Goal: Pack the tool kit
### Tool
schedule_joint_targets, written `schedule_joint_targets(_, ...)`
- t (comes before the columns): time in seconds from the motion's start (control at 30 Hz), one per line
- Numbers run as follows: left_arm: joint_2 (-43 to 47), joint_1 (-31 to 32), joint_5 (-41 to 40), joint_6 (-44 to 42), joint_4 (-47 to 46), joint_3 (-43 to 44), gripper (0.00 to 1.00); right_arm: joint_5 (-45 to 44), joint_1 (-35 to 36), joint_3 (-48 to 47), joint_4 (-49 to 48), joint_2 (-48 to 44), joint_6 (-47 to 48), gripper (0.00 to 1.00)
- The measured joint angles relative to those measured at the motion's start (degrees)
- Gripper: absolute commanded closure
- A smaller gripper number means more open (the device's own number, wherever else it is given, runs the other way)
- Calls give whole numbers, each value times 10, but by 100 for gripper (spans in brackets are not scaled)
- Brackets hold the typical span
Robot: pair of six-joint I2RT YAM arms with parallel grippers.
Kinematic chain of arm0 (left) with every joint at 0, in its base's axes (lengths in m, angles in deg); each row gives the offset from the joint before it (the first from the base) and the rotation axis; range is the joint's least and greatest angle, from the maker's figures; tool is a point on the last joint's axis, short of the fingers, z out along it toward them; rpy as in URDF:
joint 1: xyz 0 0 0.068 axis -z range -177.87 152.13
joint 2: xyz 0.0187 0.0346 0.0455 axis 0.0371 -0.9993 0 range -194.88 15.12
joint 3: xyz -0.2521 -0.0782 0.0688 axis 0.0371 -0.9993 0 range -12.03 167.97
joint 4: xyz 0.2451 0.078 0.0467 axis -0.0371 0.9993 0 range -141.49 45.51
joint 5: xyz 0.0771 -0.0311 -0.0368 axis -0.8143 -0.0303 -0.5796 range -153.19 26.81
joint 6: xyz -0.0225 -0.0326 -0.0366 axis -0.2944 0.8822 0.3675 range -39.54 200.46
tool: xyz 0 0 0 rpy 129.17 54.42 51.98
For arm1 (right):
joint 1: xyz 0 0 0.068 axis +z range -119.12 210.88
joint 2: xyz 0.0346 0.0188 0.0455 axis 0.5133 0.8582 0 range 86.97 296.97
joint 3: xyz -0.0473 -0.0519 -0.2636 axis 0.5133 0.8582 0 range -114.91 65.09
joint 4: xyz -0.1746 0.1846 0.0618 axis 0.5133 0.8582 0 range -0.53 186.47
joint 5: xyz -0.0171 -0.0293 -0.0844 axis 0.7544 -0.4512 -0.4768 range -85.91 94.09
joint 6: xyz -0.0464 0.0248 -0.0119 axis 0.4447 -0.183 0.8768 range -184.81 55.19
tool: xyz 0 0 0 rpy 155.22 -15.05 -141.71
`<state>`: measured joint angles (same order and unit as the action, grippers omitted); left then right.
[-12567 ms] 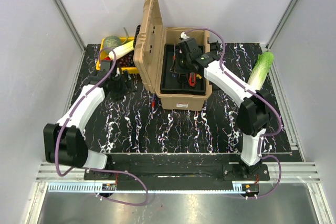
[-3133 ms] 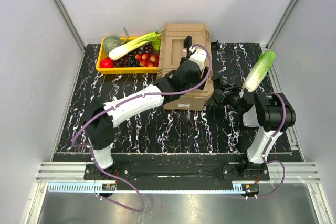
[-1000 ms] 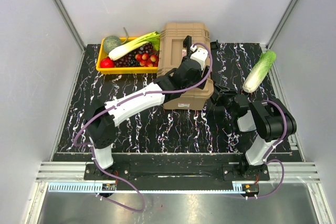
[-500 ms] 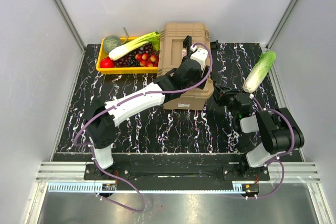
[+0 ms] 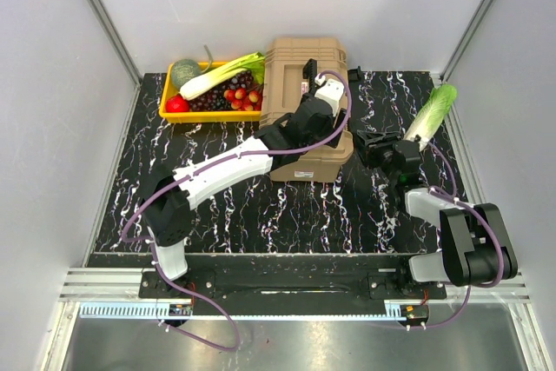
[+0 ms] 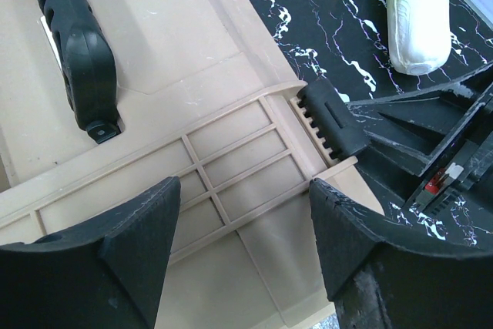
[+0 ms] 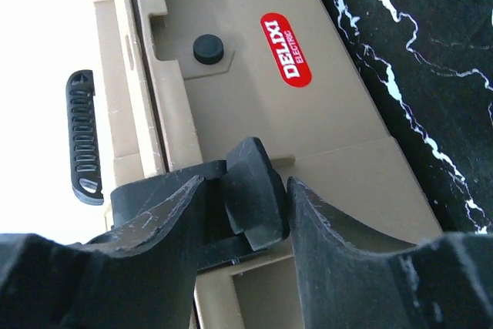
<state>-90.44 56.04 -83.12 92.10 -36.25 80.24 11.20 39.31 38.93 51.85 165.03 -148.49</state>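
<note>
The tan ribbed toolbox (image 5: 300,62) stands shut at the back centre, its black handle (image 6: 77,44) lying on the lid. My left gripper (image 5: 326,128) rests open over the lid's right rim (image 6: 231,159), with nothing between its fingers. My right gripper (image 5: 367,141) is at the box's right side. In the right wrist view its fingers closely bracket a black latch (image 7: 254,182), with thin gaps on both sides. The same latch (image 6: 333,117) shows in the left wrist view beside the right gripper (image 6: 431,144). No hand tools are in view.
A yellow crate (image 5: 169,113) of vegetables and fruit sits left of the toolbox. A napa cabbage (image 5: 427,117) lies on the black marbled mat at the right, close behind my right arm. Grey walls enclose the table.
My right arm's elbow has swung out to the right and nearer the front. Its gripper stays at the latch, shifted slightly back. Earlier, the left arm moved across to the toolbox, and the lid was swung shut.
</note>
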Motion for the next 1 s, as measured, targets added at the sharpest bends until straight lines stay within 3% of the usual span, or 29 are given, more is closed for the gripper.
schedule_joint_targets(0.43, -2, 1, -8, -36, 6, 0, 29, 59, -3, -58, 71, -2, 84, 33)
schedule_joint_targets(1.0, -3, 2, -10, -44, 27, 16, 24, 61, -1, -97, 215, -33, 181, 33)
